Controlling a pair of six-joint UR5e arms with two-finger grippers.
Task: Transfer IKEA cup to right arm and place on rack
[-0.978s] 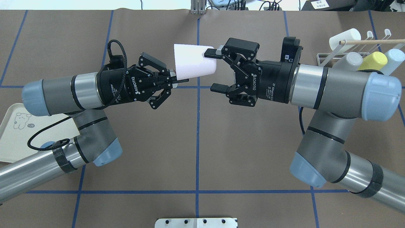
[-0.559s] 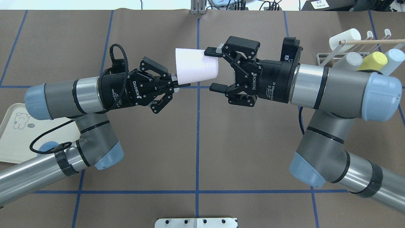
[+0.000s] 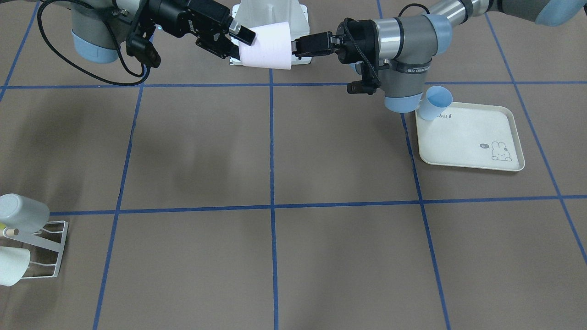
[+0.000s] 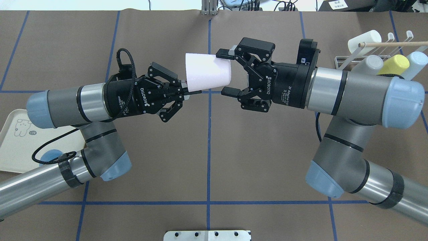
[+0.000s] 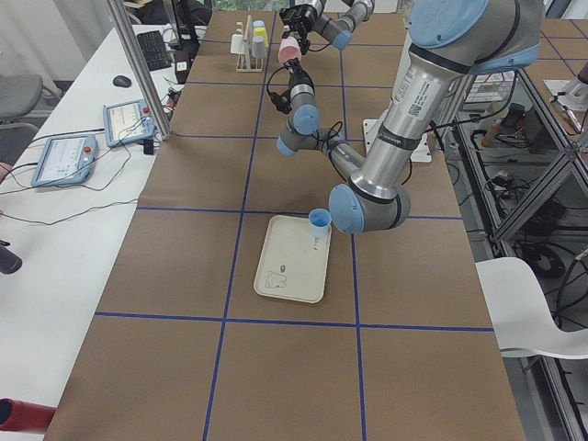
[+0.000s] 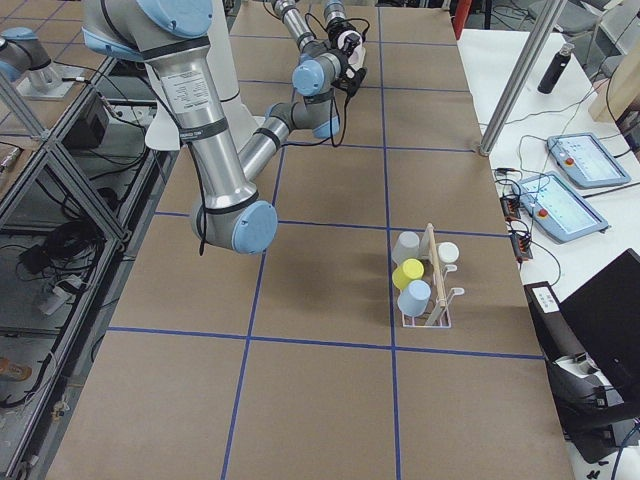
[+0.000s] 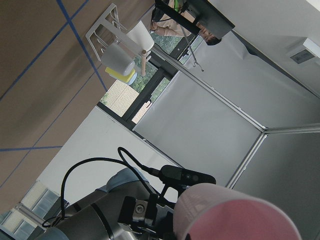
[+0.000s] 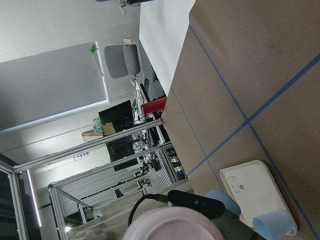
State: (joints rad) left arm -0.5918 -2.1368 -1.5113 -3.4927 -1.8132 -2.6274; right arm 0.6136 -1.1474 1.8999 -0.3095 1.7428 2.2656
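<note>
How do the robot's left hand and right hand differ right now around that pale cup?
The left hand is shut, pinching the wide rim of the cup; the right hand is open, straddling the cup's narrow end. The left hand alone grips the cup; the right hand has not yet closed on it. Both face each other above the table.

- IKEA cup (image 4: pixel 208 72): plain, very pale pink to white.
- left gripper (image 4: pixel 194 91), right gripper (image 4: pixel 225 72): black with white lettering.
- left arm (image 4: pixel 67 103), right arm (image 4: pixel 361 90): grey and silver, with pale blue joint caps.
- table (image 4: pixel 214 150): brown cover with a grid of blue tape lines (image 4: pixel 209 134).
- tray (image 3: pixel 463 137): cream, with a thin-lined rabbit drawing (image 3: pixel 501 151).
- light blue cup (image 3: pixel 433 103): on the tray.
- rack (image 4: pixel 344 62): at the table end opposite the tray, white wire with a pale wood rod (image 4: pixel 391 44).
- On the rack: white cup (image 4: pixel 364 40), grey cup (image 4: pixel 369 64), yellow cup (image 4: pixel 394 64), pale blue cup (image 4: pixel 416 62).
</note>
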